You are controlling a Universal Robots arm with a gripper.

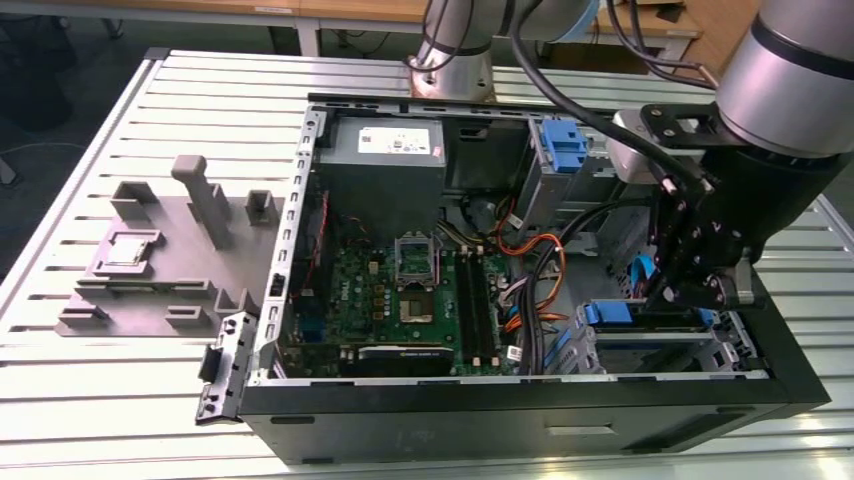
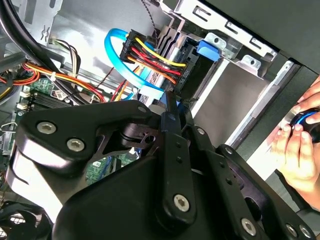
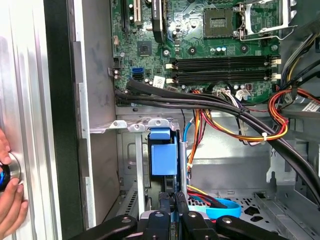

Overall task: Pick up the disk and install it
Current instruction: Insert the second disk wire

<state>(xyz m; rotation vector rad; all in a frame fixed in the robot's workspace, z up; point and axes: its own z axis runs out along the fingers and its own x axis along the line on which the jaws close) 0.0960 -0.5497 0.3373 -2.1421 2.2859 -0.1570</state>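
Gripping the disk (image 3: 164, 159) edge-on, fingers (image 3: 165, 200) pinched (drive mostly hidden)

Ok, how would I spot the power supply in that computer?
Find the open black computer case on the slatted metal table. In its far corner on the exterior view's left, beyond the green motherboard, sits the power supply: the only plain grey box with a white label, among cables and blue-tabbed drive cages.
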